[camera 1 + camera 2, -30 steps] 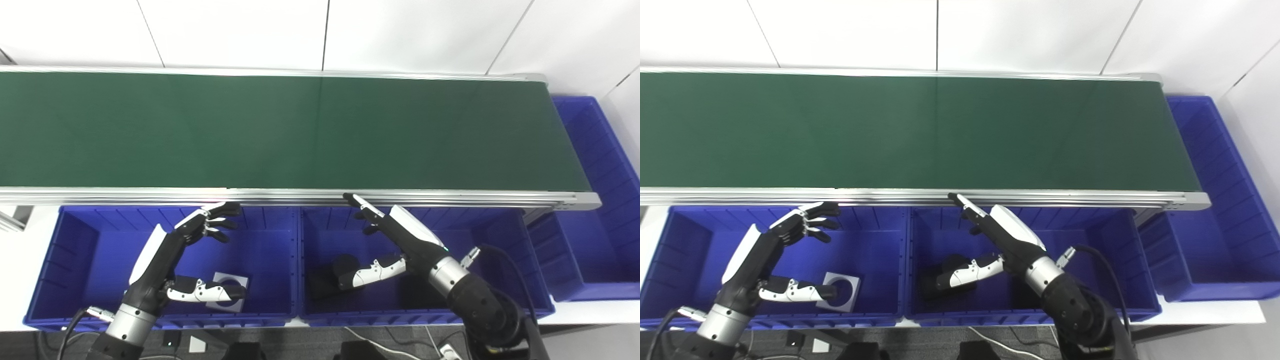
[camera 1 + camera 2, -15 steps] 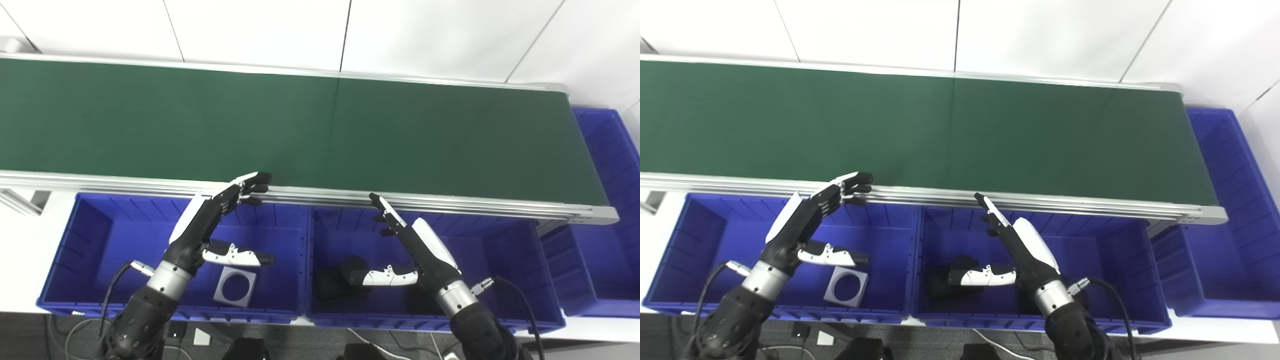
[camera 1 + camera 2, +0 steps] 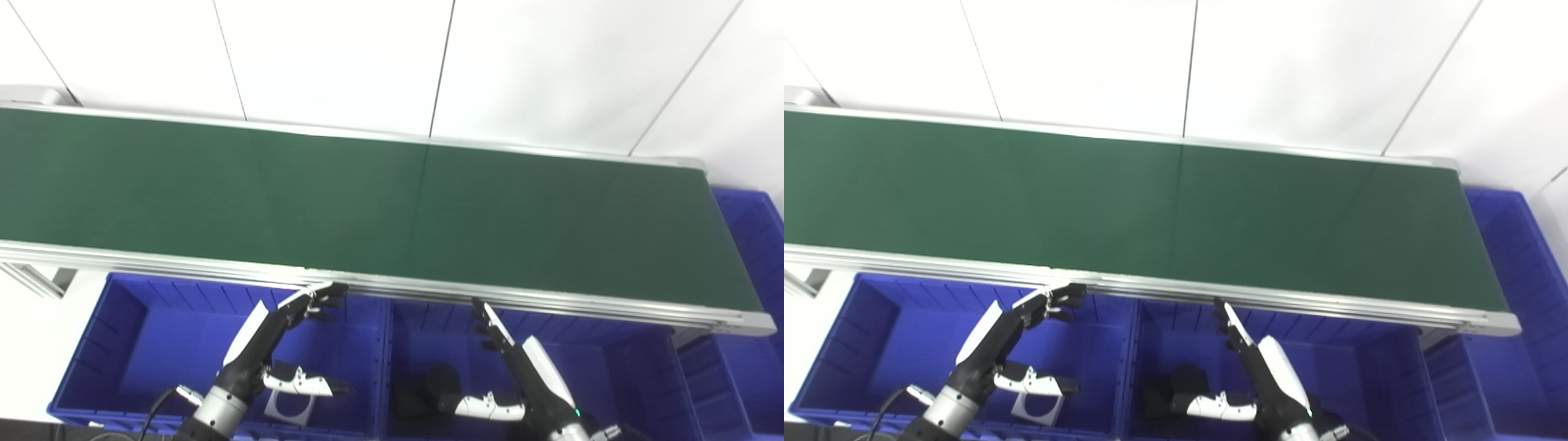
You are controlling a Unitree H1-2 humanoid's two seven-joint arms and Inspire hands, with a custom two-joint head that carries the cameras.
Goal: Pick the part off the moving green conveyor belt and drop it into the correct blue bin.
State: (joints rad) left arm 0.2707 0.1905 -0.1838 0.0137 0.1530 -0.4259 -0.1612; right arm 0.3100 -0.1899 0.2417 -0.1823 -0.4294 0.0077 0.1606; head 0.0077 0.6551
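**Bare belt, both hands waiting**

White wall panels back a green belt (image 3: 392,202) that carries no part anywhere in view. The whole picture has tilted up since a second ago: a camera move, now showing more wall and less of the bins.

The left hand (image 3: 269,343), fingers spread and holding nothing, is held over the left bin (image 3: 141,343) so its fingertips sit just under the belt's near rail. A grey plate (image 3: 288,407) lies below its thumb. The right hand (image 3: 520,373), also spread and empty, hovers over the middle bin (image 3: 631,380), a black part (image 3: 422,389) beside its thumb. Likely both wait for the next part.
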